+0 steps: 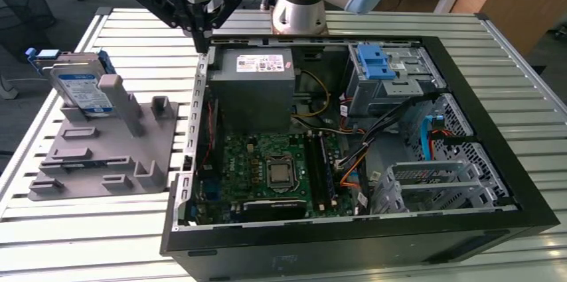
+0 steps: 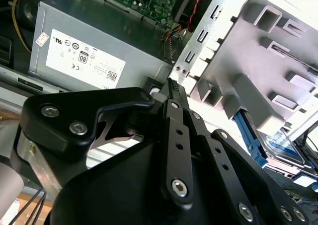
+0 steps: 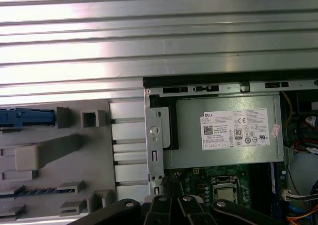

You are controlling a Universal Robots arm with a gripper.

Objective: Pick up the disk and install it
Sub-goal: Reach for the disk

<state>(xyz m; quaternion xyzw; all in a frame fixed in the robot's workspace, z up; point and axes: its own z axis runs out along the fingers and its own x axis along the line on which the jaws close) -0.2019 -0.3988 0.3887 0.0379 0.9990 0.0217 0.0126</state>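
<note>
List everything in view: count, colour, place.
disk: 1, silver in blue carrier, standing in fixture, exterior view's left
fixture: 1, grey, on table beside case
computer case: 1, black, open, on table
power supply: 1, grey with white sticker, inside case
motherboard: 1, green, inside case
latch: 1, blue, inside case
table: 1, silver slats
robot arm: 1, silver-grey, behind case
gripper: 1, black, shut, empty, over case edge near power supply

A slatted metal table carries a grey fixture at the exterior view's left and an open computer case to its right.
</note>
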